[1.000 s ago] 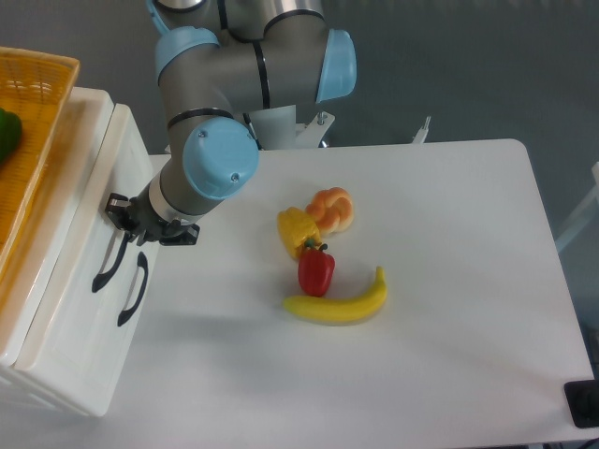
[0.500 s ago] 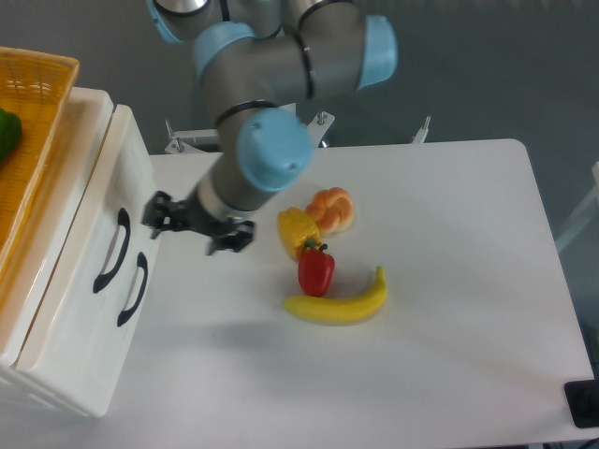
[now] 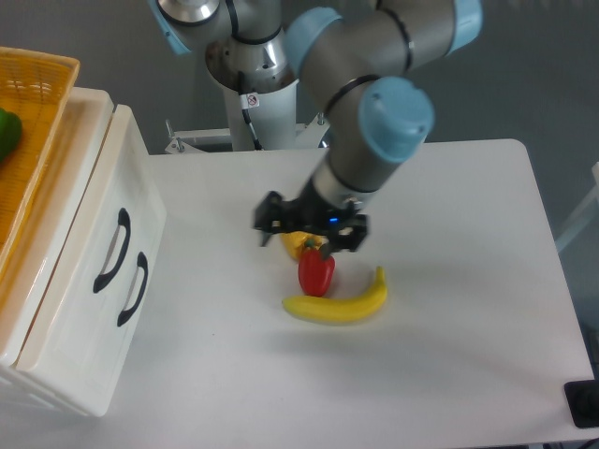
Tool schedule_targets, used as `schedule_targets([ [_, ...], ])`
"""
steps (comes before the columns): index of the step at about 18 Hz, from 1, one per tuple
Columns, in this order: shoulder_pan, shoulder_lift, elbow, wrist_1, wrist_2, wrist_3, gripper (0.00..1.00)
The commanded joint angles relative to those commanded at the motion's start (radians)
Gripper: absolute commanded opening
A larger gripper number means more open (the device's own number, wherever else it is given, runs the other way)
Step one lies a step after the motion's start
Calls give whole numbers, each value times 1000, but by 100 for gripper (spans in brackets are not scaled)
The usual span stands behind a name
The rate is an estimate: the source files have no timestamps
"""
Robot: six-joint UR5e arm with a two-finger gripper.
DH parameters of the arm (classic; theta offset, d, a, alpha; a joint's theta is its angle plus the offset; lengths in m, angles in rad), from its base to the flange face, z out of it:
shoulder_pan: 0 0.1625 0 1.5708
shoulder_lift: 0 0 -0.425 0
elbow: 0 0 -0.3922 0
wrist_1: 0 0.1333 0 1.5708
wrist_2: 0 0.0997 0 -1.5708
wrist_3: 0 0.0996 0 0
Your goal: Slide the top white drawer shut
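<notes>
We count two glossy white plastic drawers, the top white drawer (image 3: 98, 201) and the lower white drawer front (image 3: 94, 318), each with one curved black handle. On the white counter (image 3: 468, 281) we count one curved yellow banana (image 3: 339, 304) and one red bell pepper (image 3: 316, 271).

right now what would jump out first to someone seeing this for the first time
The big grey arm with light blue joints, its black gripper hanging over the produce at the table's middle: a red pepper, a banana and a partly hidden yellow pepper. At the left edge stands the white cabinet, the top white drawer and lower drawer each with a curved black handle. An orange basket sits on top.
</notes>
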State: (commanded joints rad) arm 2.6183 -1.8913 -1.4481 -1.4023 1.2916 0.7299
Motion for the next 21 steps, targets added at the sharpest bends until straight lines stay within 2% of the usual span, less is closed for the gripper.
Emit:
schedule_targets([
  [4,32,-41,-2,107,90,118,100],
  [8,32,-83,-11,173,213,250,100],
  [14,87,-98,-25,167,275,361,100],
  [18,98,-123,-55,169,419,488,100],
  [21,112,-126,-57,172,417,496,100],
])
